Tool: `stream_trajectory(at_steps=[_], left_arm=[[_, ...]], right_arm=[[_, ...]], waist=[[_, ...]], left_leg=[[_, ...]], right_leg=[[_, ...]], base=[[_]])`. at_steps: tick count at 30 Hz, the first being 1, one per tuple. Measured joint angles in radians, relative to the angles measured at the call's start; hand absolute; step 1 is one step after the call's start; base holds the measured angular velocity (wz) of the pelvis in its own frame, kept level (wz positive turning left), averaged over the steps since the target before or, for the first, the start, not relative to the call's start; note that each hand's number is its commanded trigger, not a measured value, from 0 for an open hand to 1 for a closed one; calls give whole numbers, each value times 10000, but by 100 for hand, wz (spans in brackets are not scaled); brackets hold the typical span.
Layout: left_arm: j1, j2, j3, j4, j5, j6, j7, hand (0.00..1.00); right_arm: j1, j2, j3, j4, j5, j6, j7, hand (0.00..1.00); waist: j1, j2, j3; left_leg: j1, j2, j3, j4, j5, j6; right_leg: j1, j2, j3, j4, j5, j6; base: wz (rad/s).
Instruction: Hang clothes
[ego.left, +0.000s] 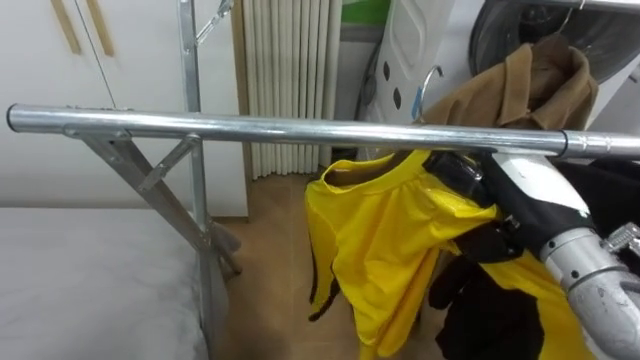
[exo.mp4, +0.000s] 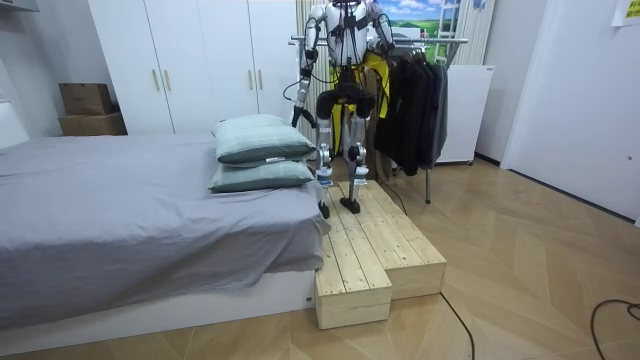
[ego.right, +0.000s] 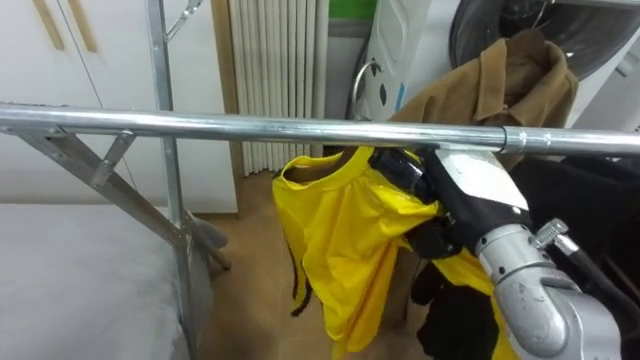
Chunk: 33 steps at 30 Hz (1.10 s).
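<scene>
Just below the metal rail (ego.left: 300, 129) hangs the yellow garment (ego.left: 385, 240), its collar close under the bar and the rest falling in loose folds toward the floor. Whether a hanger carries it cannot be told. The right hand (ego.left: 535, 195) reaches in from the lower right and holds the garment near the collar. Dark fingers lie above a bunched fold of yellow cloth and the thumb below it, so the hand pinches the cloth rather than lying spread.

Behind the rail, further to the right, a brown coat (ego.left: 520, 85) hangs higher up. Dark clothes (ego.left: 495, 320) hang below the hand, touching the yellow cloth's right edge. To the left, the rack's upright (ego.left: 195, 180) rises past the rail with slanted braces meeting it. The grey bed (ego.left: 90, 285) lies at the lower left, and a white wardrobe (ego.left: 40, 60) stands behind it.

In the room view the robot stands upright at the far end of a wooden platform (exo.mp4: 385, 245) beside the bed, facing the rack. 2 pillows (exo.mp4: 262, 150) are stacked on the bed just beside it. The left hand (exo.mp4: 297, 117) hangs low at its side, too small to tell how its fingers are set.
</scene>
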Motion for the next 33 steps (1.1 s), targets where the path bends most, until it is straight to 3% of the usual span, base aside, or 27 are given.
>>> stream_trajectory(at_steps=[9, 12, 18, 20, 23, 26, 33], left_arm=[[-136, 26, -192, -14, 24, -2, 84, 0], [-137, 29, -191, -52, 21, -9, 86, 0], [-101, -4, -186, -51, 9, -14, 88, 0], [-111, -23, -191, -49, 6, -13, 87, 0], [-186, -23, -197, -46, -8, -20, 120, 0], [-229, -24, -211, -1, -99, -24, 124, 0], [-372, -44, -314, -58, -78, -42, 92, 0]], right_arm=[[105, 49, 214, 576, -641, -78, -1084, 100], [271, 233, 276, 630, -1025, -100, -1611, 100], [506, 647, 304, 1030, -1580, -504, -2772, 100], [513, 664, 364, 1521, -1802, -753, -3216, 100], [810, 664, 594, 1975, -2236, -817, -3590, 100], [1303, 662, 713, 1976, -2687, -1238, -3916, 100], [1302, 645, 1199, 3049, -3007, -1319, -4368, 100]], waist=[[166, -56, -22], [228, -48, -18], [239, 99, 12], [237, 165, -4], [263, 226, -10], [238, 259, -20], [230, 313, -61]], left_leg=[[119, -8, 14, -37, -20, -33], [127, -2, 59, -33, -20, -34], [118, 1, 16, -11, -22, -37], [124, -16, 32, -10, -21, -37], [125, -29, 70, -10, -21, -37], [112, -29, 72, -10, -21, -37], [333, -1, 36, -41, -21, -36]], right_leg=[[8, 0, -29, -65, -3, 4], [34, 11, -8, -66, -2, 3], [166, -17, -23, -196, 16, -29], [148, -35, -36, -209, 16, -29], [144, -49, -33, -262, 16, -29], [146, -49, -12, -308, 19, -34], [312, -27, -54, -176, 17, -29]], base=[[-2], [0], [2], [0], [0], [-3], [0]])
